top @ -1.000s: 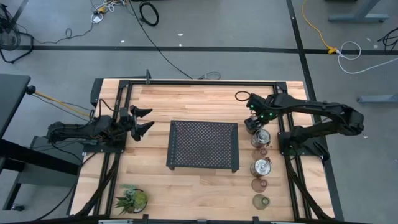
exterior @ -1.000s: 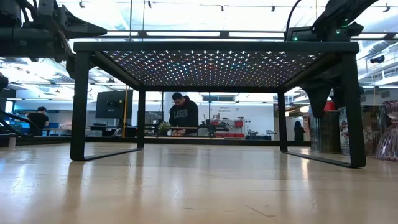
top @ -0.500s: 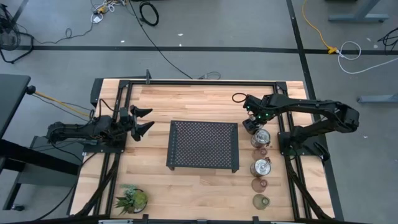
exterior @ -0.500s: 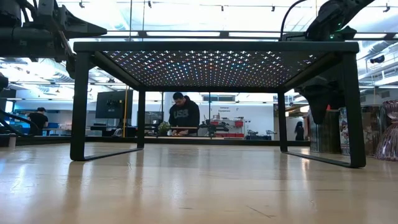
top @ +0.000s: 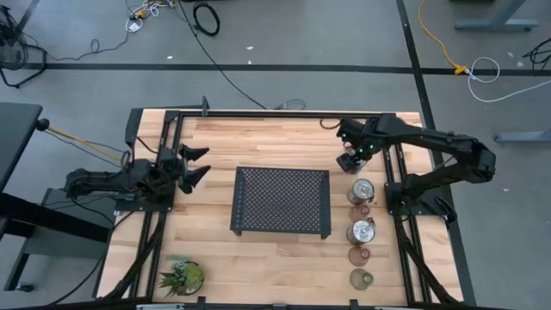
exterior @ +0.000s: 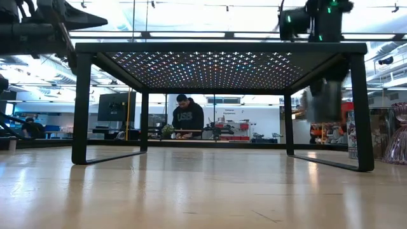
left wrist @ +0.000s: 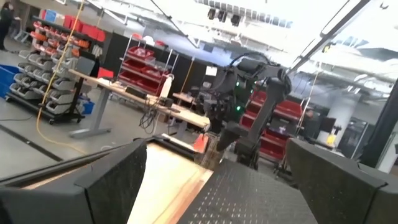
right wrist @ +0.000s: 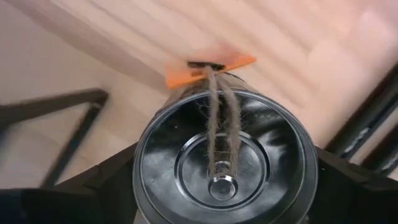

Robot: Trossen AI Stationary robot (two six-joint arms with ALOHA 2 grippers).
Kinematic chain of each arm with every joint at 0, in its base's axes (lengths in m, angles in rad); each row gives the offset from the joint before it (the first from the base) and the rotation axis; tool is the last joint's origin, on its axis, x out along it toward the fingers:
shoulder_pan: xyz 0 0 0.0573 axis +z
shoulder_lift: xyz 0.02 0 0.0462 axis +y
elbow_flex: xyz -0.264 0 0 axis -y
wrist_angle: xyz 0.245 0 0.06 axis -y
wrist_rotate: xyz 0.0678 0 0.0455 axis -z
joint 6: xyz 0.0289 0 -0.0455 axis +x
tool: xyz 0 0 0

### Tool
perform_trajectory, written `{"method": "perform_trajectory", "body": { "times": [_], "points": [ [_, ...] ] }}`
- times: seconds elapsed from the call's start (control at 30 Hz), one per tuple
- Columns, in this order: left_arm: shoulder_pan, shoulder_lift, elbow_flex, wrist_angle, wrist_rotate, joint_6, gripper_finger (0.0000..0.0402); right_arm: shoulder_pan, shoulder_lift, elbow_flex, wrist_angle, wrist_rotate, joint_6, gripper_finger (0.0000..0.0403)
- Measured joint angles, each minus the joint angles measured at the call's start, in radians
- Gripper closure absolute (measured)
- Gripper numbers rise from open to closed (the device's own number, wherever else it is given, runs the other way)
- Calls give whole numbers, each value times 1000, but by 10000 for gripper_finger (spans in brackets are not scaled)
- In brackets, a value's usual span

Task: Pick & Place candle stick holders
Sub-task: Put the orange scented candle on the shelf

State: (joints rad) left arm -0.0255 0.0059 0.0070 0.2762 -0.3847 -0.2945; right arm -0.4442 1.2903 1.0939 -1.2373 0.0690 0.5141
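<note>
My right gripper [top: 348,160] is shut on a shiny silver candle stick holder [right wrist: 224,162] above the table's far right part. A twine loop and an orange tag [right wrist: 208,67] hang on the holder. Two more silver holders [top: 361,190] [top: 362,231], two pinkish ones [top: 363,208] [top: 359,255] and a greenish one [top: 361,278] stand in a row right of the black mesh tray [top: 281,201]. My left gripper [top: 200,165] is open and empty at the table's left. My right gripper pinches the silver holder by two opposite sides of its outer wall [right wrist: 140,168] between its two fingers [right wrist: 93,186]. The fingers come from above and point down. The holder hangs upright, mouth up, clear of the table in the low view [exterior: 324,102].
A small green potted plant [top: 183,275] stands at the near left corner. The mesh tray stands on legs in the middle. Black frame rails [top: 392,172] run along the table's sides and far edge. A person [exterior: 187,117] stands far behind the table.
My right gripper has gone up and toward the table's far edge with the silver holder, which has left the far end of the row and now hangs clear of the table.
</note>
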Motion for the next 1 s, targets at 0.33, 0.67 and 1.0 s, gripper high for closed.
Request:
{"method": "perform_trajectory", "body": {
  "times": [0.33, 0.67, 1.0],
  "points": [
    [0, 0, 0, 16, 0, 2, 16, 71, 19, 465, -252, -14, -22, 67],
    [0, 0, 0, 16, 0, 2, 16, 321, 248, 859, -324, -54, -14, 67],
    [0, 0, 0, 19, 0, -2, 16, 430, 395, 874, -328, -58, -16, 67]
  ]
}}
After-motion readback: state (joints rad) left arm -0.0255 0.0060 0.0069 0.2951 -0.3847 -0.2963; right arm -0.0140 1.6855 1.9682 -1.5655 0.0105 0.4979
